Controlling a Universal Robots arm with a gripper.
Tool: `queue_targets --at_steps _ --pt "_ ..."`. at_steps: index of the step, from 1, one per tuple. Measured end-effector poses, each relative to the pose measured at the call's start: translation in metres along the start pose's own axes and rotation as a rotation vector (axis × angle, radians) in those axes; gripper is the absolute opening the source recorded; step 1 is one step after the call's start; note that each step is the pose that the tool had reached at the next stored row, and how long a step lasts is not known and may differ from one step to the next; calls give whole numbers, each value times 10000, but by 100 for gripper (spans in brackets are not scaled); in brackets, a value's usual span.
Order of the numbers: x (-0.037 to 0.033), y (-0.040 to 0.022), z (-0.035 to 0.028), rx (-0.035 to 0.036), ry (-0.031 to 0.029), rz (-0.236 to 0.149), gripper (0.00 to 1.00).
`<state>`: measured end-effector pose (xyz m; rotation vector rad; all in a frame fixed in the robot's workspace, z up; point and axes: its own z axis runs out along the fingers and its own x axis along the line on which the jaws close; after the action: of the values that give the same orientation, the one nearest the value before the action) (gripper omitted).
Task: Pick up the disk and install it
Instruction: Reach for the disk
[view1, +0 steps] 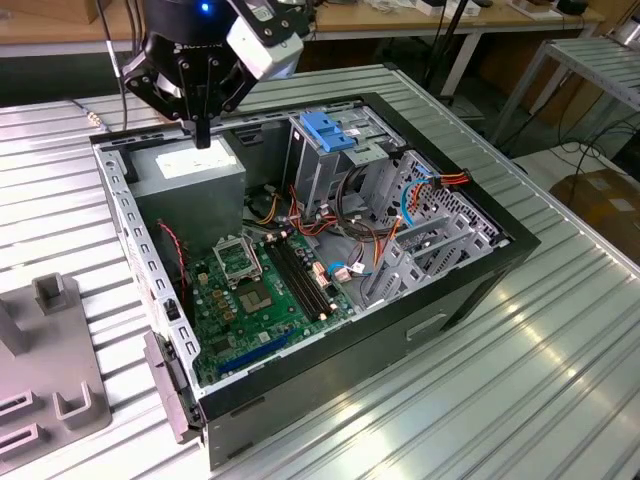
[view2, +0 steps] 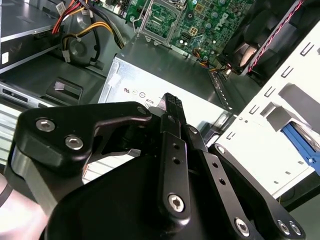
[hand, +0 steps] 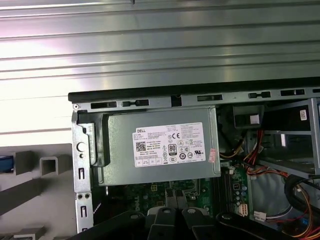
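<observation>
Pincer (view1: 203, 136) closed, empty, above power supply (view1: 190, 170)

A ribbed, silvery metal counter (view1: 520, 380) spans the scene, with overhead light glaring off its slats. Behind it runs a long wooden workbench (view1: 420, 25). At the exterior view's right stand a slatted metal table (view1: 600, 60) and a cardboard box (view1: 600, 200), with dark cables (view1: 590, 140) trailing over the grey floor (view1: 500, 110).
</observation>
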<state>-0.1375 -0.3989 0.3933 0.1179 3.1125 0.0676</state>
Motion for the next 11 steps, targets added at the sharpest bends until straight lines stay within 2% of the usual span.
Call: queue_targets --at_steps 11 --pt "39 -3 -1 0 0 1 10"
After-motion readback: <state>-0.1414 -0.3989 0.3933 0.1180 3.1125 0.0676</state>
